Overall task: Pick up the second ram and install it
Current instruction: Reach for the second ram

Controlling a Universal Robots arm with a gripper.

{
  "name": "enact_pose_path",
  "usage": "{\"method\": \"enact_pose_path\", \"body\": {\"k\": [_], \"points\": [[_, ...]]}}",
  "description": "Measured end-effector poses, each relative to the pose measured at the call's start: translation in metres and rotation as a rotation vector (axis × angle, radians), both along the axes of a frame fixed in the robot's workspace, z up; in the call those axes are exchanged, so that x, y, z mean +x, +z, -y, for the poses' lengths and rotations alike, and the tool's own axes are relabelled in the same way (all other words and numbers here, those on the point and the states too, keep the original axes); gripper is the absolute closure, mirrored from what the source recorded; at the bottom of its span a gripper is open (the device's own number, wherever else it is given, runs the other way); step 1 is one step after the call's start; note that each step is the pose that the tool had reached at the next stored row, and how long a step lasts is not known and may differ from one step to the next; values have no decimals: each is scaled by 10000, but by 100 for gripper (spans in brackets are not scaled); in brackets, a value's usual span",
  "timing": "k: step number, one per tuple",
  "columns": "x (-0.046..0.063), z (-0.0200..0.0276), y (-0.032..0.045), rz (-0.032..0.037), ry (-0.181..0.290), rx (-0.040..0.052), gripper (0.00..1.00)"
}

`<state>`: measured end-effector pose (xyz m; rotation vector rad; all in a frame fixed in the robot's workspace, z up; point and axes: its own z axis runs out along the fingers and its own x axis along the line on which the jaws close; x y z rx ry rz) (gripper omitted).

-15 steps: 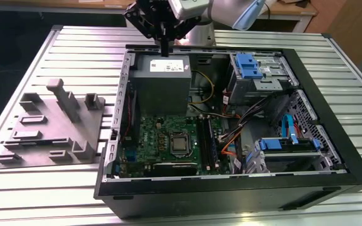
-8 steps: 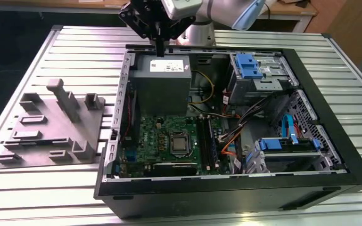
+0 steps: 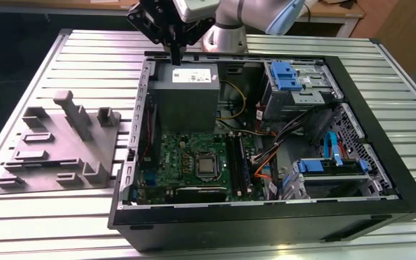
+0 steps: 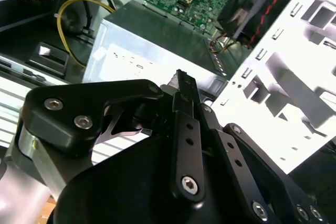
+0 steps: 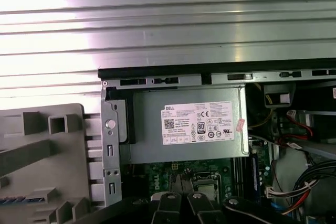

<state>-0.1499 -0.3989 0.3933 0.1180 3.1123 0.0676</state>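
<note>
Ribbed metal table [image 3: 92, 65] carries everything. The ram [image 5: 21, 199] seems to lie low in the grey fixture [image 3: 56, 146] beside the case [image 3: 266, 227]. A clean pick calls for jaws squared to its long edges. It reads as a thin bluish strip. The gripper [image 3: 175, 59] hangs over the power supply [image 5: 184, 124], jaws nearly together on nothing.

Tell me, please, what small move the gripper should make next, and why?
Probably a sideways shift toward the grey fixture beside the case. The gripper hangs shut and empty above the power supply, while a bluish strip, likely the second ram, lies in that fixture in the first wrist view.
</note>
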Motion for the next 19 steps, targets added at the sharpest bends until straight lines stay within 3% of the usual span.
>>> {"method": "enact_pose_path", "body": {"k": [19], "points": [[-362, 0, -1, 9, 0, 0, 90]]}}
